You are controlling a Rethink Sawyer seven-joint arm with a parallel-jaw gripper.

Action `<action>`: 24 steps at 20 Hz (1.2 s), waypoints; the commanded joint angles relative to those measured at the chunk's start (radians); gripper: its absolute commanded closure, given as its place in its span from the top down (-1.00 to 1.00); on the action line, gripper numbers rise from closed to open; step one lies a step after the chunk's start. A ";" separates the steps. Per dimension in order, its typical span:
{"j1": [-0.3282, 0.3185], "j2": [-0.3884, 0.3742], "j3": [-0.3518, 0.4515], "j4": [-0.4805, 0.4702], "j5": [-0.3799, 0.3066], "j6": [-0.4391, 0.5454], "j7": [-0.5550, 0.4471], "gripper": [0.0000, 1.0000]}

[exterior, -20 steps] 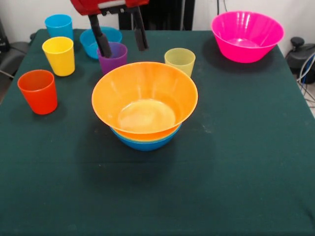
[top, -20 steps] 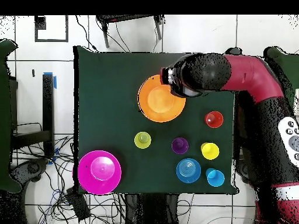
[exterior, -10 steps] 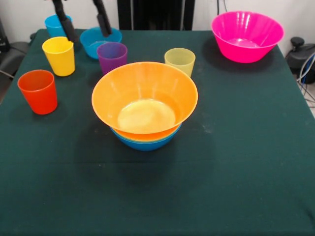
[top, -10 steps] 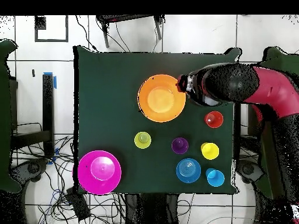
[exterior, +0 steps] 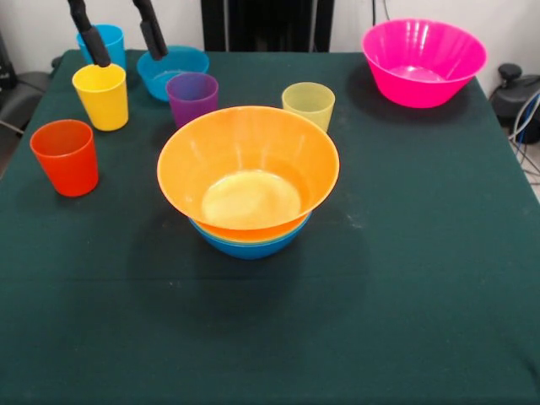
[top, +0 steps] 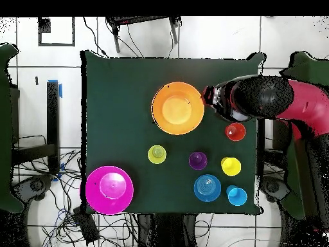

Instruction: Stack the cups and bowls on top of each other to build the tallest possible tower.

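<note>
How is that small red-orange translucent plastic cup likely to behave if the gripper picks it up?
The red-orange translucent plastic cup looks thin-walled and empty, so probably light and slightly squeezable. Its smooth tapered sides may slip upward out of a loose pinch. Standing upright on the dark green tablecloth, narrower at the base, it could tip if nudged near the rim.

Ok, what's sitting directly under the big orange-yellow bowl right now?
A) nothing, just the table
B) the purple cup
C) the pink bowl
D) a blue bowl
D: in the front view a blue bowl shows as a rim beneath the large orange-yellow bowl nested in it, while the pink bowl and the purple cup stand apart on the table.
</note>
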 commanded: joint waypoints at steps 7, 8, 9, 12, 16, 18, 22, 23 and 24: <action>0.048 0.048 -0.122 0.076 -0.154 -0.157 -0.017 1.00; 0.039 0.057 -0.116 0.087 -0.134 -0.164 -0.009 1.00; 0.033 0.057 -0.112 0.099 -0.123 -0.171 -0.008 1.00; 0.009 0.074 -0.097 0.119 -0.075 -0.170 -0.011 1.00; 0.001 0.083 -0.095 0.123 -0.047 -0.170 -0.006 1.00; 0.002 0.082 -0.095 0.114 -0.049 -0.163 -0.016 1.00; 0.035 0.069 -0.126 0.087 -0.123 -0.183 -0.028 1.00; 0.041 0.069 -0.132 0.081 -0.136 -0.188 -0.029 1.00; 0.050 0.068 -0.140 0.079 -0.153 -0.204 -0.021 1.00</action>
